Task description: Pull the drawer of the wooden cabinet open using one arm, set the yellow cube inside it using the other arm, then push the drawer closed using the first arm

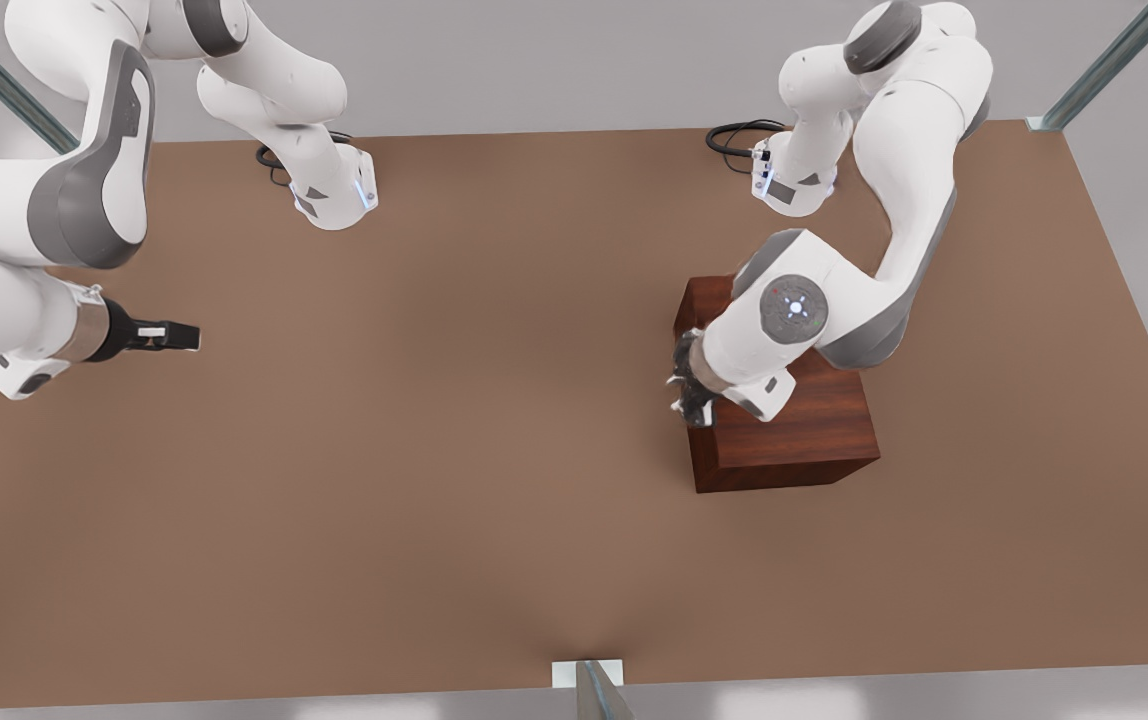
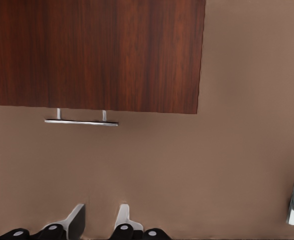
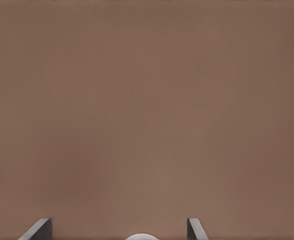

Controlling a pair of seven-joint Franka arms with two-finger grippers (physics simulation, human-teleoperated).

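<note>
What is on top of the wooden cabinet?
The left arm hangs over the wooden cabinet, covering much of its top; the uncovered part is bare wood. Its tool sits at the front edge. The covered part can't be checked.

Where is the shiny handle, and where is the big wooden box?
silver bar handle (image 2: 81, 122), left wrist view, middle of the bar.
wooden cabinet (image 1: 814, 415), front view, bare top near its front edge.

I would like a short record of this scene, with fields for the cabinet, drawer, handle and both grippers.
cabinet: wooden cabinet on the table, at the front view's right
drawer: looks closed
handle: silver bar, not gripped
left gripper: beside the cabinet, facing the handle, jaws open, empty
right gripper: over bare table at the front view's left, jaws open, empty
</note>
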